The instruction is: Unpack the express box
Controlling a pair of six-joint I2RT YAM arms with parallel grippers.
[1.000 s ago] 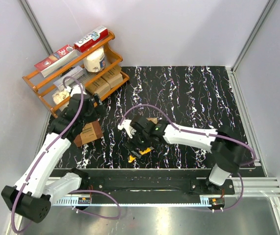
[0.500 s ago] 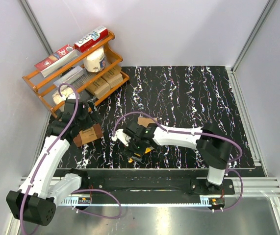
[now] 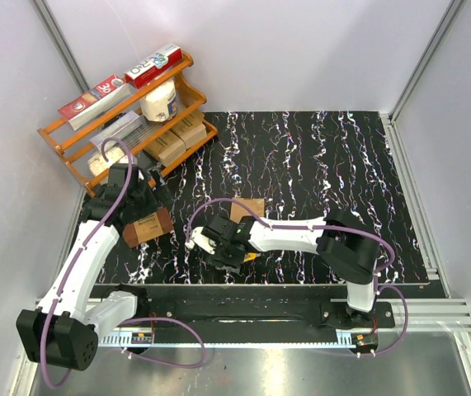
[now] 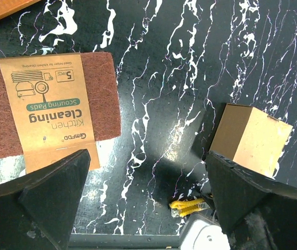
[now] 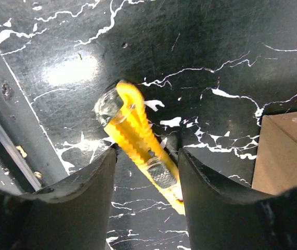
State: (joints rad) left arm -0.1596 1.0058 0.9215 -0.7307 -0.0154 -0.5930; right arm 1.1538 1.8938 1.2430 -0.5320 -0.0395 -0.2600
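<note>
1. Counting from above, I see one small plain light-brown cardboard express box (image 3: 247, 208). It stands on the black marbled table (image 3: 342, 165), just beyond the right gripper (image 5: 147, 153).
2. One yellow plastic utility knife (image 5: 138, 138) lies flat between that gripper's two fingers. The jaws flank it closely, but I cannot tell whether they pinch it.
3. My left gripper (image 4: 147, 156) hangs with jaws spread wide and nothing between them, near one reddish-brown pack of scouring pads (image 4: 49, 112).
4. One orange wooden rack (image 3: 45, 129) stands at the far left.
</note>
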